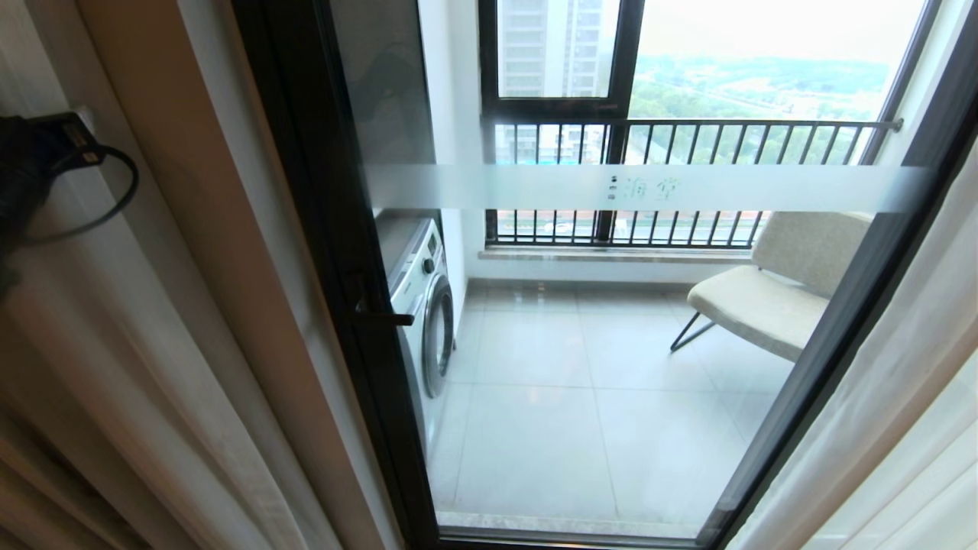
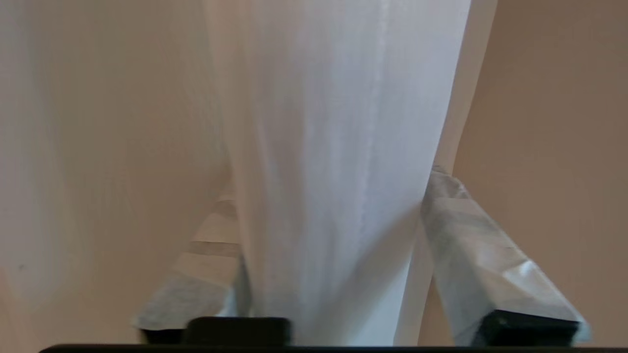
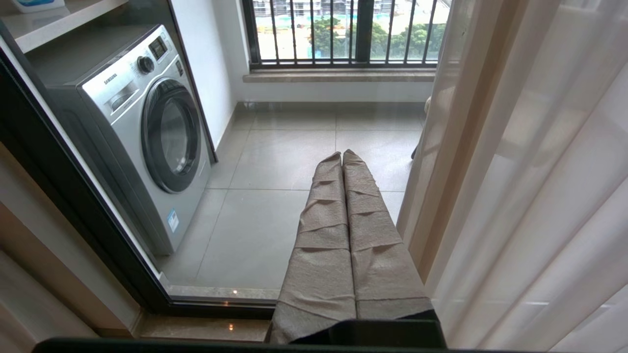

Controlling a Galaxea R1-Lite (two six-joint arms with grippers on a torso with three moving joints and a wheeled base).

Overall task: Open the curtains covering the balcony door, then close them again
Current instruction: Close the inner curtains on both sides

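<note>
Left gripper (image 2: 328,255) jaws straddle a thin white translucent sheer curtain fold (image 2: 338,147), grasp unclear; pleated cream-beige drapes (image 1: 176,321) beside black-framed glass balcony door (image 1: 321,229); right gripper (image 3: 342,156) jaws clenched, empty.

Cream curtains (image 1: 176,321) drawn aside, black-framed glass balcony door (image 1: 611,321) uncovered

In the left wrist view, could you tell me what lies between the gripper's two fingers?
A hanging fold of thin white sheer curtain fills the gap between the left gripper's taped fingers.
</note>
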